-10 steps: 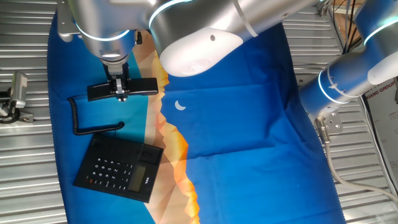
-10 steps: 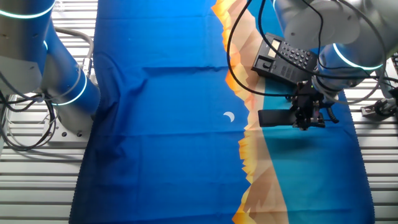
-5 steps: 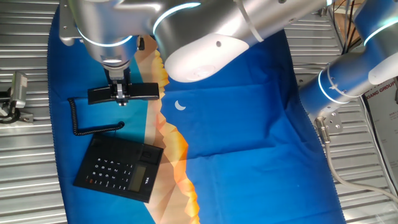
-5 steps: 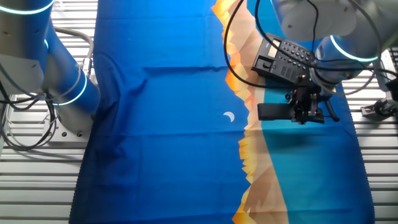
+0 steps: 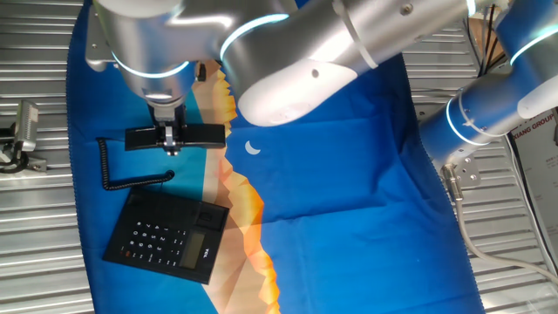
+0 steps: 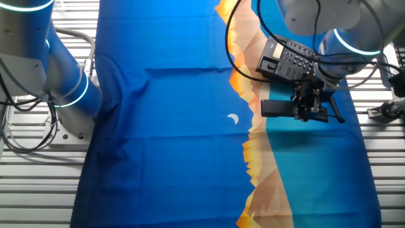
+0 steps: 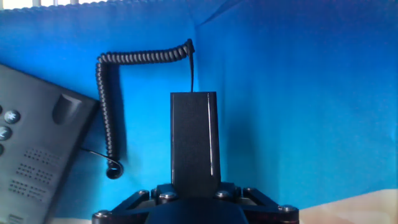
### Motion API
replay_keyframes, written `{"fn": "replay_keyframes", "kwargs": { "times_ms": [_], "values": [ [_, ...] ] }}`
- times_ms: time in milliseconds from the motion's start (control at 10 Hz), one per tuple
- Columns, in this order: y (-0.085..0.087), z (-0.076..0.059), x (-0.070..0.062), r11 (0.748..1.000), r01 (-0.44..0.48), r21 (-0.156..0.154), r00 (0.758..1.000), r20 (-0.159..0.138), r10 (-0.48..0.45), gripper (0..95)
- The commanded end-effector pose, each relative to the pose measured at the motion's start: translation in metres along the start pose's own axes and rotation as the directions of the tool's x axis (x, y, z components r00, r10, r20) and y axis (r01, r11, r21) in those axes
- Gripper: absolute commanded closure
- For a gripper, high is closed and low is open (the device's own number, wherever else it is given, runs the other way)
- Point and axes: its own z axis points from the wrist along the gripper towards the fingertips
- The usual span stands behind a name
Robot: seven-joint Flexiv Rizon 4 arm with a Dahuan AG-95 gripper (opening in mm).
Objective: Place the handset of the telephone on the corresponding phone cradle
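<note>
The black handset hangs level above the blue cloth, with my gripper shut on its middle. The other fixed view shows the handset held by the gripper just in front of the telephone base. In the hand view the handset stands out from between my fingers, its coiled cord running left toward the base. The base lies below the handset in one fixed view, keypad up. The phone cradle is a bare recessed strip along the base's near side.
A blue cloth with an orange jagged band covers the table. A second robot arm's base stands at the right in one fixed view. A small metal fitting sits on the ribbed tabletop at the left.
My gripper has carried the handset a little closer to the telephone base, staying level. The cord and base have not shifted.
</note>
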Motion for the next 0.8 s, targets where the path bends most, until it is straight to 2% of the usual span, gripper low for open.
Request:
{"fn": "replay_keyframes", "kwargs": {
  "times_ms": [100, 500, 800],
  "values": [
    [0.004, 0.0, 0.001, 1.0, -0.016, 0.001, 1.0, 0.003, 0.016, 95.0],
    [0.013, 0.004, 0.002, 0.998, -0.069, 0.001, 0.998, 0.015, 0.069, 95.0],
    [0.019, 0.003, 0.003, 0.994, -0.11, -0.02, 0.993, 0.033, 0.11, 95.0]
  ]
}}
